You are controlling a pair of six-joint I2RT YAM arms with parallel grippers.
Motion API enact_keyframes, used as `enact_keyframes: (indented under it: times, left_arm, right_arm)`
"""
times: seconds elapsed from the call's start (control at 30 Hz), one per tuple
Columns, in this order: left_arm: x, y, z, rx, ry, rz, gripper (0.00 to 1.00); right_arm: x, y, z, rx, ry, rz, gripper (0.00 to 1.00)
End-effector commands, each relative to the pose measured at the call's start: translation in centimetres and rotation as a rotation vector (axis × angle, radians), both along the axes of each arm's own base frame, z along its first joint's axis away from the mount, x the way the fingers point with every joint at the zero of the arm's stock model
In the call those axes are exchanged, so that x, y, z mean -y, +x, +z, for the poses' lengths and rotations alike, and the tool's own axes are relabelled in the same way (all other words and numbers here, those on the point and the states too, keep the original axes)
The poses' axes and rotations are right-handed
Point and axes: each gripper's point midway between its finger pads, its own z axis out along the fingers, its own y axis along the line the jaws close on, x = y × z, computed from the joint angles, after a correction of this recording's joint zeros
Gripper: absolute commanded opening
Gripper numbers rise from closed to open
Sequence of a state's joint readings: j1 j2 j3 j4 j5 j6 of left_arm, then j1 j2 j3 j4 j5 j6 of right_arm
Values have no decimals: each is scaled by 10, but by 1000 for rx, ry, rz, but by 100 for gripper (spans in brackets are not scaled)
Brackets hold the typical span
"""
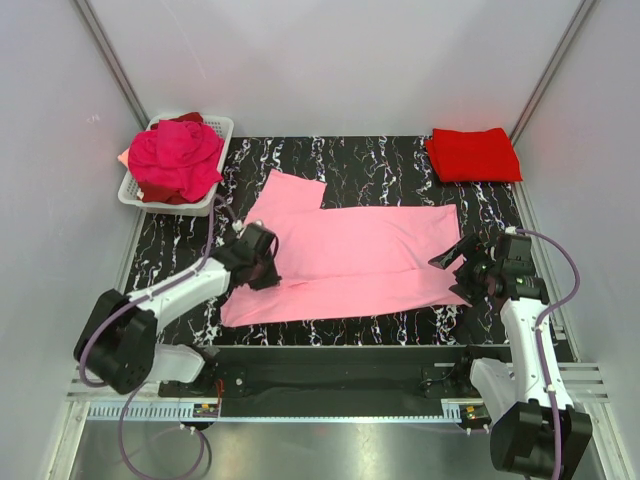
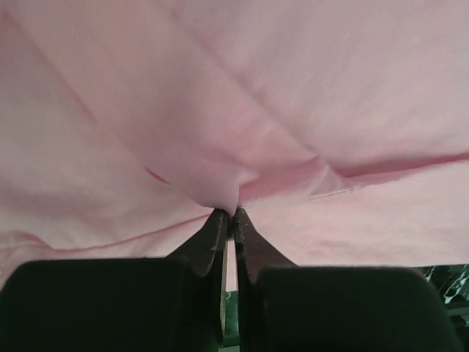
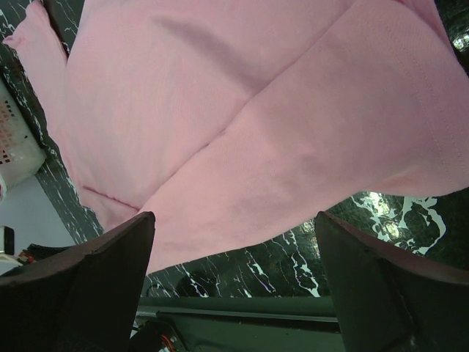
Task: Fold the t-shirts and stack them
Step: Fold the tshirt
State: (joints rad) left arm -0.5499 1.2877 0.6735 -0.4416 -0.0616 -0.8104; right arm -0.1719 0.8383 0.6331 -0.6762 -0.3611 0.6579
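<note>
basket: white mesh basket [image 1: 222, 130] at the far-left corner of the tabletop [image 1: 380, 165]. Magenta t-shirts [image 1: 175, 160] are heaped in it, unfolded, not my job yet.
left end effector: my left end effector [image 1: 262, 262] is clamped on a pinch of the pink t-shirt [image 1: 360, 255] at its left end. In the wrist view the cloth bunches into a small peak right at my fingertips [image 2: 218, 227], jaws all but touching.
pink t-shirt: lies flat across the middle of the tabletop, long way left to right. One sleeve pokes toward the far side at the left end. A crease runs along its length closer to the near edge.
right end effector: my right end effector [image 1: 455, 275] is spread wide and holds nothing. It sits at the shirt's right end. In the wrist view the hem lies between and beyond my fingers, no contact that I can see.
red t-shirt: red t-shirt [image 1: 473, 154] is folded square at the far-right corner, well apart from the pink one. Likely the base of the stack.
step: folding the pink shirt. Left grip made, right grip not yet.
next move: I judge my right side has to come down on the right edge and close on the same layers. Then both sides lift together and carry the cloth over evenly. I can't tell how many layers my left pinch caught, so an uneven fold is the risk.
</note>
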Motion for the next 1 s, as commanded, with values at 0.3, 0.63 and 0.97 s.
enact_keyframes:
  times: [0.3, 0.63, 0.97]
  left_arm:
    - [24, 100, 9, -19, 227, -227, 18]
    - [23, 169, 65, 126, 288, -242, 50]
    - [-17, 308, 105, 280, 157, -128, 55]
  right_arm:
    - [-2, 6, 2, 24, -5, 33, 98]
    - [-3, 8, 1, 26, -5, 44, 98]
    - [-2, 18, -1, 40, -26, 75, 98]
